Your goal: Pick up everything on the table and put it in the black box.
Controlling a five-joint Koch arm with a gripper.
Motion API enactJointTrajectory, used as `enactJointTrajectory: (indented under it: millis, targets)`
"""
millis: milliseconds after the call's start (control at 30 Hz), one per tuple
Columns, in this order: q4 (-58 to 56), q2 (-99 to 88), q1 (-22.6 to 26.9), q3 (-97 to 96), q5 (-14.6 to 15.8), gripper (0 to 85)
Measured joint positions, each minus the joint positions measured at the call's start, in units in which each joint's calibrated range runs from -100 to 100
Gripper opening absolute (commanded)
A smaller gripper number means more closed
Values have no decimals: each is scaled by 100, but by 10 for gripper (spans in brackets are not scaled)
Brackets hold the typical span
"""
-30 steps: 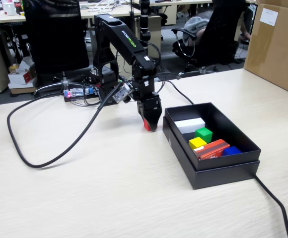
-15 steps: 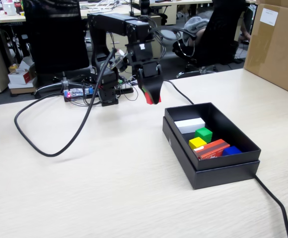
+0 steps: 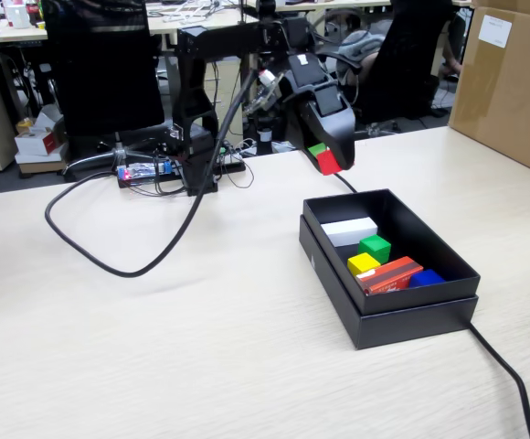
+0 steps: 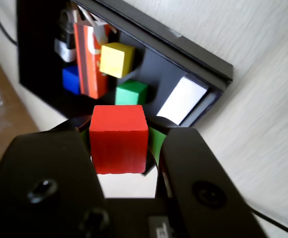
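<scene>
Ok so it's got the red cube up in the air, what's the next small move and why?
Probably carry the red cube a little farther over the black box, then lower it. The gripper is shut on it above the box's far edge, not yet over the middle. Bare floor shows between the white block and far wall.

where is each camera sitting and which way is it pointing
Fixed view: stands off the table's front, angled down toward the arm's base; shows the whole arm, pincer raised.
Wrist view: rides behind the pincer, looking down past its jaws into the black box.
Shared: red cube, black box, green cube, yellow cube.
</scene>
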Motion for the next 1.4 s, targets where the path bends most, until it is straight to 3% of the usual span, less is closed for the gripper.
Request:
enactJointTrajectory:
  millis: [467,567,800,1000,1200,1400]
  targets:
    - [356,2265,-10,347,0,102]
    - [588,2460,-39,329,0,233]
    - [619,2498,-54,37,0,275]
    - [635,2485,-78,-9,0,375]
    - [643,1307,-215,-283,-5,441]
    - [643,-634,-303,-1022,-24,440]
